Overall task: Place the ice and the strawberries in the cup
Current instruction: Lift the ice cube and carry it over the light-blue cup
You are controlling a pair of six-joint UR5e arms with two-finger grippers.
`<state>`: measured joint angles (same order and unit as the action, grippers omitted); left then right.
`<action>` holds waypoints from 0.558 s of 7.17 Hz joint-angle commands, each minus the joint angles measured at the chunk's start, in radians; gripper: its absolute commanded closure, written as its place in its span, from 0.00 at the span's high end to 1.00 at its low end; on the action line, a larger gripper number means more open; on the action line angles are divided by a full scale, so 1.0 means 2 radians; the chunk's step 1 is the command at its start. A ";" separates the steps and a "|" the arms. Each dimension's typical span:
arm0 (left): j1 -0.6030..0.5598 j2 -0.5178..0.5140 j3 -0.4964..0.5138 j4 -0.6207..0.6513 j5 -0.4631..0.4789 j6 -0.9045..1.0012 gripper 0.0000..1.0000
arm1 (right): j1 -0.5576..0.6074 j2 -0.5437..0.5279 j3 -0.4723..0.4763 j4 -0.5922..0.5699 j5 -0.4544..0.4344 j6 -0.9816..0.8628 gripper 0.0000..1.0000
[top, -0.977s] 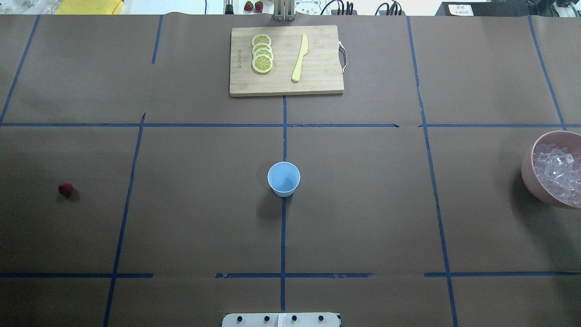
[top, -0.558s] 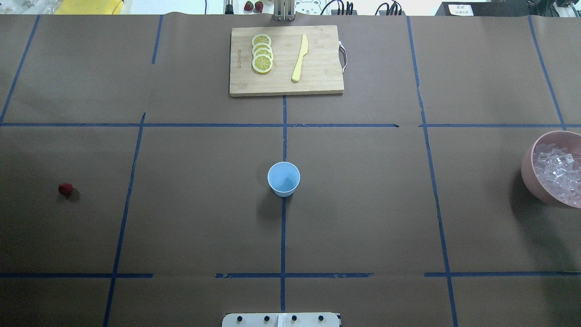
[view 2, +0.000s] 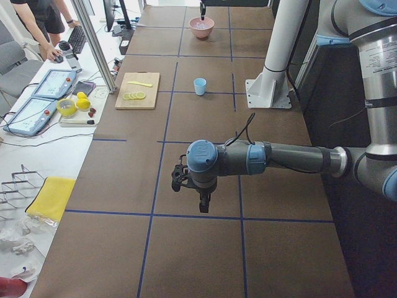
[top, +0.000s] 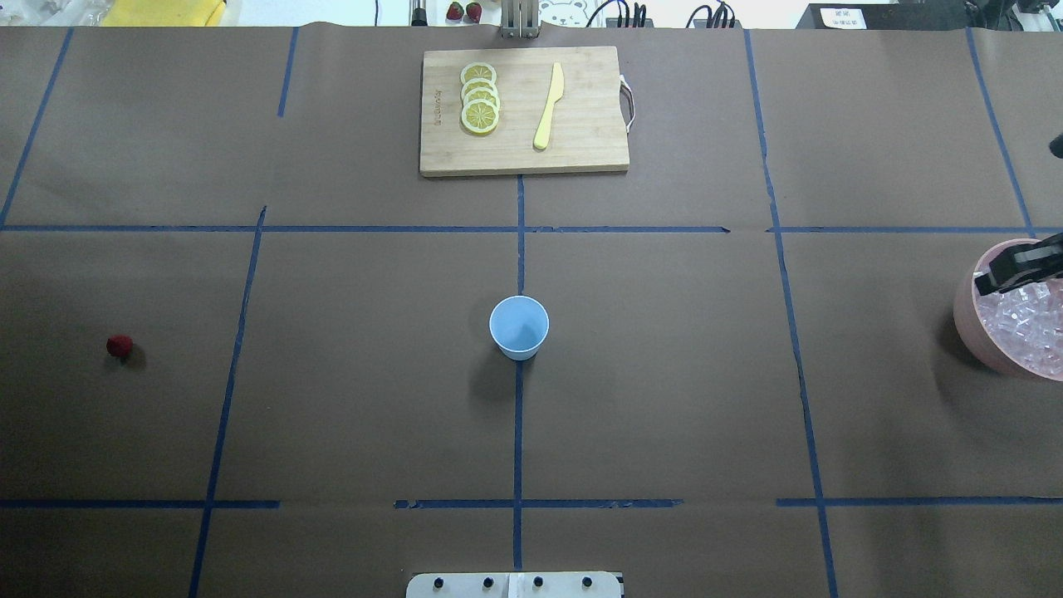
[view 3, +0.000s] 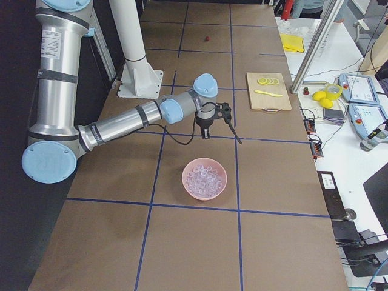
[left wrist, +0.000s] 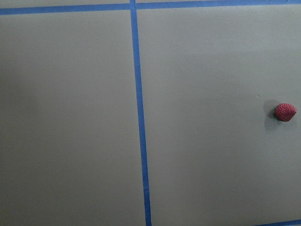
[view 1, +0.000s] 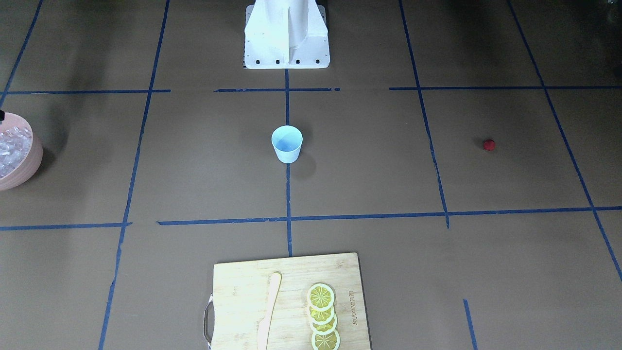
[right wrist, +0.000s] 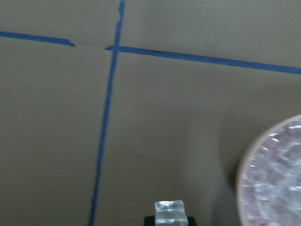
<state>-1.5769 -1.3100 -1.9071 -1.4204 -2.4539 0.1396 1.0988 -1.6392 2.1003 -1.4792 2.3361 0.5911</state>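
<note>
Ice cube [right wrist: 170, 211]: pinched at tip of right gripper [top: 996, 274], fingers closed down to cube's width. Held up in air by rim of pink bowl [top: 967, 311]. Judged ready for carry to cup.
Rest of ice [top: 1026, 320]: heaped in bowl at table's far right end, kept there as supply, well apart from cup.
Cup [top: 519, 326]: upright on centre tape line, mouth up, straight out from robot base. Probably set there for reach from either arm. Seemingly bare inside, nothing dropped in yet.
Strawberry [top: 120, 346]: alone on brown paper, far out on left side, well apart from cup. Lying on left arm's side, so judged that arm's pick.
Left gripper [view 2: 200, 200]: hanging fingers-down above table, off to one side of strawberry, with berry caught near right edge of wrist view. Finger spacing: cannot tell, seen only from table-end camera, small and dark.
Cutting board [top: 581, 149]: at far edge of table, carrying lemon slices [top: 480, 100] and yellow knife [top: 549, 106]. No part in this task.
Cut off: bowl clipped by frame edge in overhead and front views. Right fingers mostly below bottom edge of wrist view, only black tips under cube showing.
Hard to make out: whether cube gripped square or by a corner, wrist view blurred. Count of cubes in bowl not readable. Strawberry not visible past left arm in left side view.
</note>
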 commanded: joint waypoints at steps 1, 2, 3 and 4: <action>0.000 0.000 -0.001 -0.001 0.000 0.000 1.00 | -0.104 0.115 0.007 -0.002 -0.034 0.206 0.01; 0.000 0.000 -0.001 -0.001 0.000 0.000 1.00 | -0.164 0.163 -0.001 -0.006 -0.075 0.277 0.01; 0.000 0.000 -0.001 -0.001 0.000 0.000 1.00 | -0.216 0.215 -0.027 -0.006 -0.123 0.337 0.01; 0.000 0.000 -0.001 -0.001 0.000 0.000 1.00 | -0.253 0.290 -0.083 -0.006 -0.167 0.393 0.01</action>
<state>-1.5770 -1.3100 -1.9083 -1.4220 -2.4544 0.1396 0.7006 -1.2219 2.0369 -1.4901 2.1107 1.2285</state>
